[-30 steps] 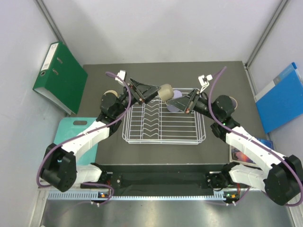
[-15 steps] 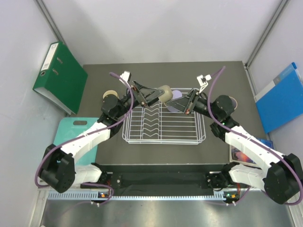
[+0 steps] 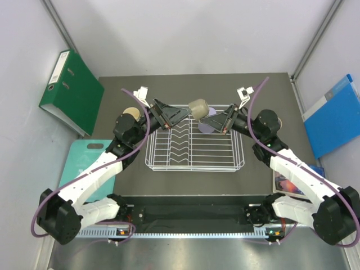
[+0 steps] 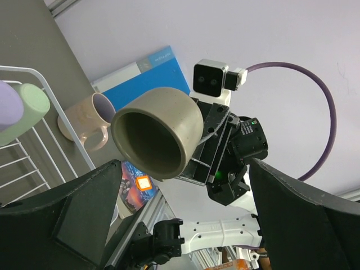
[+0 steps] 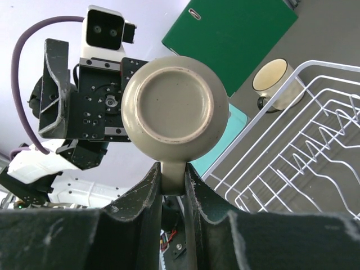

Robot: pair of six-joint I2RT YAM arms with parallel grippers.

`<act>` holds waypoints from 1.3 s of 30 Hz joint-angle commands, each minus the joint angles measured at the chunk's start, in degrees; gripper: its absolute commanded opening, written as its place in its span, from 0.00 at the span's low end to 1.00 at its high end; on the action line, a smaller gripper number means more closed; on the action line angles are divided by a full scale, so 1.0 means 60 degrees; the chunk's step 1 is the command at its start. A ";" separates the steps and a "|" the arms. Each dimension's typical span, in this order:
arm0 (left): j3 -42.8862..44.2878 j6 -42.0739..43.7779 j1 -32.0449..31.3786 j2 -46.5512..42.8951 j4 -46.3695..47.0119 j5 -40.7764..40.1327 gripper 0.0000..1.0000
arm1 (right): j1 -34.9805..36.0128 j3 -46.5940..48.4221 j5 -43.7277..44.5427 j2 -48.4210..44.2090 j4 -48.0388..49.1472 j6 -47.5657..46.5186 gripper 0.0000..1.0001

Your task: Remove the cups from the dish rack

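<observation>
Olive-tan mug point(image 3: 198, 107) hangs in the air over the far edge of the dish rack point(image 3: 191, 167). The right gripper point(image 5: 171, 175) is clamped on its handle. The left gripper point(image 3: 183, 114) stands wide apart, facing the mug's mouth and touching nothing. We judge a hand-over is in hand. Next the left must close around the mug's wall before the right lets go, then carry it to the worktop point(image 3: 112, 90). A lavender cup point(image 4: 7, 109) and a mint-green cup point(image 4: 31, 107) lie in the rack, not yet unloaded.
</observation>
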 commanded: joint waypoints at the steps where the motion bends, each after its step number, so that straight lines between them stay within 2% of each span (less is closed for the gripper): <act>1: 0.0269 -0.0086 -0.0033 0.0016 0.0481 0.0251 0.98 | -0.0059 0.0310 0.0000 0.0078 0.0824 -0.0118 0.00; 11: 0.0312 -0.0585 -0.0355 0.0602 0.1507 0.0545 0.95 | 0.0395 0.0325 -0.0146 0.0620 0.1454 0.0190 0.00; 16: 0.0342 -0.0644 -0.0575 0.0924 0.1830 0.0604 0.89 | 0.0878 0.0354 -0.0205 0.0928 0.1645 0.0235 0.00; 18: 0.0342 -0.0658 -0.0576 0.0954 0.1903 0.0648 0.84 | 0.0981 0.0325 -0.0205 0.0928 0.1645 0.0206 0.00; 19: 0.0342 -0.0658 -0.0576 0.0954 0.1903 0.0634 0.74 | 0.1025 0.0267 -0.0190 0.0899 0.1602 0.0191 0.00; 22: 0.0327 -0.0556 -0.0590 0.0925 0.1831 0.0590 0.55 | 0.1025 0.0135 -0.0103 0.0724 0.1441 0.0118 0.00; 23: 0.0342 -0.0527 -0.0576 0.0910 0.1786 0.0561 0.52 | 0.1025 0.0135 -0.0088 0.0680 0.1382 0.0088 0.00; 31: 0.0240 -0.0351 -0.0576 0.0808 0.1391 0.0282 0.58 | 0.0996 -0.0056 0.0073 0.0284 0.1045 -0.0088 0.00; 37: 0.0123 -0.0336 -0.0576 0.0705 0.1274 0.0238 0.69 | 0.0952 -0.0188 0.0147 0.0137 0.1030 -0.0088 0.00; 39: 0.0079 -0.0321 -0.0576 0.0676 0.1288 0.0194 0.66 | 0.0952 -0.0188 0.0132 0.0152 0.1030 -0.0088 0.00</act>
